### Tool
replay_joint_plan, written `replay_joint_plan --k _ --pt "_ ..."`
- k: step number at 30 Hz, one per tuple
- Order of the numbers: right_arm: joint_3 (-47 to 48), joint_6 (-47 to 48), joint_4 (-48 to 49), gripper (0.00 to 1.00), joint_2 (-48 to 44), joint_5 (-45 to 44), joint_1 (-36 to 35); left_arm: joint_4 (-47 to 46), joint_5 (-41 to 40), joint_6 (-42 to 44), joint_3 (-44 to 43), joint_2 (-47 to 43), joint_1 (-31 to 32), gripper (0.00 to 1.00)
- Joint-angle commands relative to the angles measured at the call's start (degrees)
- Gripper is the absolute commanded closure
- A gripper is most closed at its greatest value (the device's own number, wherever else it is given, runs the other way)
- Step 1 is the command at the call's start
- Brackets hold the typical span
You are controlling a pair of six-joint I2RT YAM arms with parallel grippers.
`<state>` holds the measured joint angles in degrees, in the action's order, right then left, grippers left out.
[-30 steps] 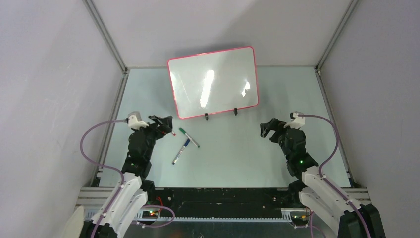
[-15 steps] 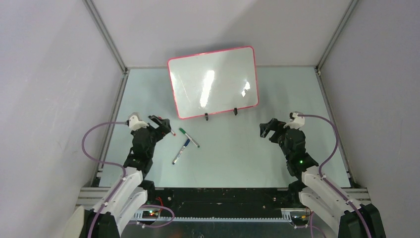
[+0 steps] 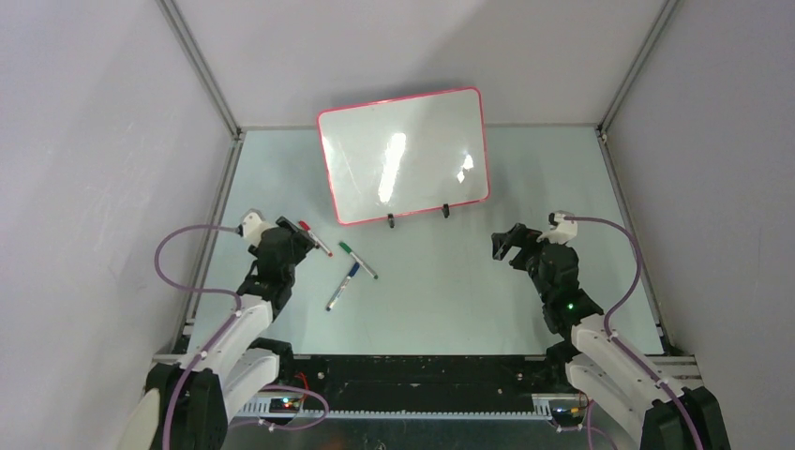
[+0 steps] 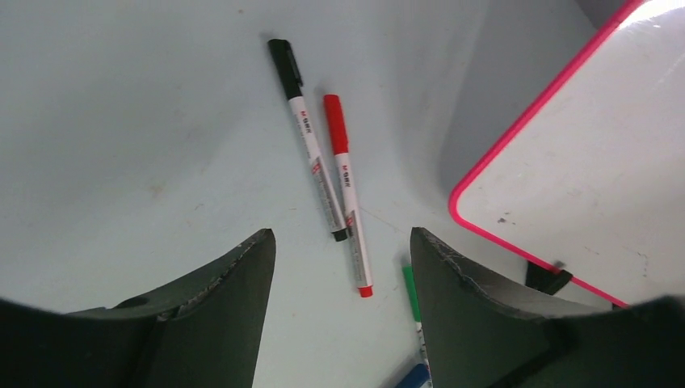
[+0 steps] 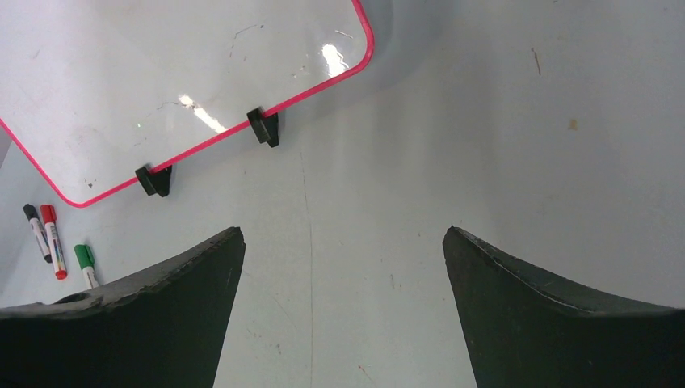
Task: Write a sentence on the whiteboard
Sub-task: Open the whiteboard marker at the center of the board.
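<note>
The whiteboard stands tilted on two black clip feet at the back middle. It also shows in the left wrist view and the right wrist view. Its surface is blank; no blue sentence shows on it. My left gripper is open and empty, and it hangs just above the table. A black marker and a red marker lie side by side just ahead of its fingertips. My right gripper is open and empty over bare table, to the right of the board's feet.
A green marker and a blue marker lie on the table right of the left gripper. The red marker lies near the board's lower left corner. Grey walls enclose the table on three sides.
My left arm has drawn back toward the left and near side, uncovering the red marker. The right arm, the board and the markers have not moved.
</note>
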<state>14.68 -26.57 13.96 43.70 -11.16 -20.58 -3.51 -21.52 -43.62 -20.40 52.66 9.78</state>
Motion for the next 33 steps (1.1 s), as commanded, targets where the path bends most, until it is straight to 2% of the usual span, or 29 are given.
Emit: replay_joint_plan --k 1,4,7,10,14,17,21,26,29,33 --pt "2.22 -0.68 1.18 0.03 -0.84 -1.16 -0.42 4.32 -8.27 -3.64 -2.44 -1.29 0.23 0.32" --pt "2.27 -0.79 1.12 0.03 -0.81 -1.46 -0.39 11.56 -11.54 -6.95 -7.07 -0.38 -0.81 0.31" --pt "2.24 -0.80 1.42 0.03 -0.23 -1.48 -0.39 21.33 -14.09 -8.99 -13.10 4.76 -1.85 0.30" --pt "2.30 -0.84 1.73 0.03 0.08 -1.19 -0.43 29.39 -14.31 -9.93 -21.39 10.76 -3.27 0.35" --pt "2.34 -0.92 1.56 0.03 -0.42 -1.14 -0.43 33.27 -7.59 -6.03 -25.83 19.97 -3.43 0.38" --pt "2.25 -0.80 1.72 0.03 -0.32 -1.17 -0.43 32.58 -3.50 -1.04 -25.53 21.47 -0.79 0.35" --pt "2.29 -0.94 1.98 0.03 -0.20 -0.66 -0.51 29.13 -1.50 4.64 -21.94 18.19 3.23 0.31" --pt "2.33 -0.92 1.85 0.04 -0.43 -0.65 -0.47 22.63 6.25 9.54 -12.97 6.75 11.30 0.26" --pt "2.29 -0.94 1.89 0.04 -0.41 -0.41 -0.53 22.65 7.08 10.48 -9.11 2.00 14.53 0.23" --pt "2.30 -0.95 2.46 0.04 0.27 0.65 -0.60 26.09 5.89 11.20 -8.45 -0.94 17.77 0.22"
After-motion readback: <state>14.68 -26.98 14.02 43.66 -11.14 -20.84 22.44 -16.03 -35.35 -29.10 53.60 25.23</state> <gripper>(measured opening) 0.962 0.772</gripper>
